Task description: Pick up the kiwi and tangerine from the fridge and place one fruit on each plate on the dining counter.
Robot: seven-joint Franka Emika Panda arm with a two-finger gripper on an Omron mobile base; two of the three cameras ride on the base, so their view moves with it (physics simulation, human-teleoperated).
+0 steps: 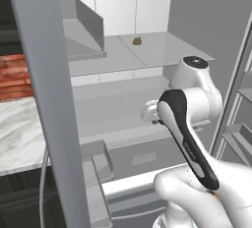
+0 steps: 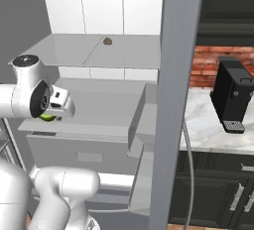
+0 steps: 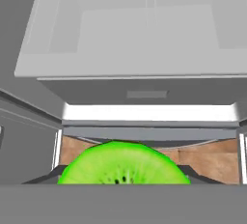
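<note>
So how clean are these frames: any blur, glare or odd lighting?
Hand view: the kiwi looms very close between the tool's tips, cut off at the bottom, seeds slightly soft. Left base view: flat light, faint shadows, the small brown lump on the glass shelf is coarse. Right base view: no glare.

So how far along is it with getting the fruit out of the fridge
Early on. Done: the bright lime-green kiwi sits between the fingers of the hand, shut on it, in front of the tall grey steel fridge. In hand: carrying that kiwi away from the white interior. Left: placing it on a plate, then fetching the tangerine. A small dull-brown lump sits on the upper glass shelf.
</note>
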